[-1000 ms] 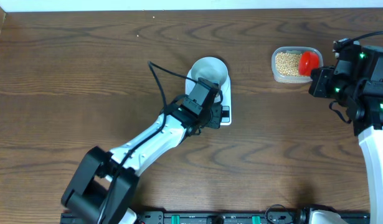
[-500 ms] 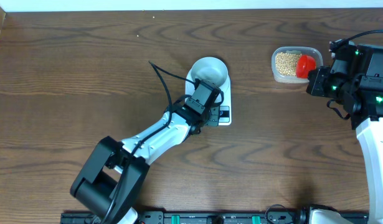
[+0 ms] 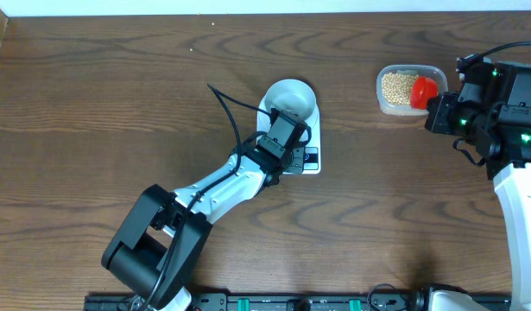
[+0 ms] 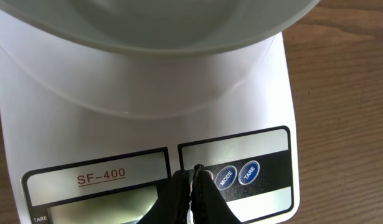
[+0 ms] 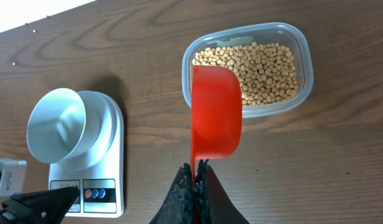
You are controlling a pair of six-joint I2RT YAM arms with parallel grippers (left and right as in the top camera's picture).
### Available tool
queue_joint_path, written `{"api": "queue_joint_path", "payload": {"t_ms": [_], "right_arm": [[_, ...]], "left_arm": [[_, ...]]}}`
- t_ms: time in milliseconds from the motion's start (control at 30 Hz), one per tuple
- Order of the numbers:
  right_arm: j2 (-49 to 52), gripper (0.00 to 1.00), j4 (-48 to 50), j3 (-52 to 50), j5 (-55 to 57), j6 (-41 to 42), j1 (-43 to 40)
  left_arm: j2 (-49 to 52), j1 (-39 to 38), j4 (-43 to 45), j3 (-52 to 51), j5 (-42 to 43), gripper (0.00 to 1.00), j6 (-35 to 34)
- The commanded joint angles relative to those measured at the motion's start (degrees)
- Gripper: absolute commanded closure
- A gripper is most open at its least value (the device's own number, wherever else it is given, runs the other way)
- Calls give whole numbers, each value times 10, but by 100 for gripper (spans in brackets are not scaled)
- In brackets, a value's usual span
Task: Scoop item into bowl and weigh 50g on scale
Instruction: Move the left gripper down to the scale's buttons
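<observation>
The white bowl (image 3: 291,95) stands empty on the white scale (image 3: 312,166); both also show in the right wrist view, bowl (image 5: 56,124) and scale (image 5: 110,155). My left gripper (image 4: 192,177) is shut and empty, its tips on the scale's button panel (image 4: 275,158) beside the MODE button. My right gripper (image 5: 195,169) is shut on the handle of a red scoop (image 5: 216,112), held over the near rim of the clear tub (image 5: 306,78) of tan beans (image 5: 266,68). In the overhead view the scoop (image 3: 425,89) sits at the tub's right side (image 3: 393,108).
Dark wooden table (image 3: 118,104) all around. A rail with connectors runs along the front edge (image 3: 300,302). The left arm stretches diagonally from the front left (image 3: 205,194); the right arm's body stands at the right edge (image 3: 507,112).
The left arm's base link shifted slightly and the gripper came down onto the scale's panel. The right gripper with the scoop stayed nearly still over the tub.
</observation>
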Motion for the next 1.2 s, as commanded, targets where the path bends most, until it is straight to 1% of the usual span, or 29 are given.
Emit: {"api": "queue_joint_path", "payload": {"t_ms": [0,1167], "right_arm": [[3,99,0,11,-6,-4,-3],[3,99,0,11,-6,-17,-3]], "left_arm": [[6,-1,2,12,-9,92,-7],[19,-1,1,10,-5,93,-7]]}}
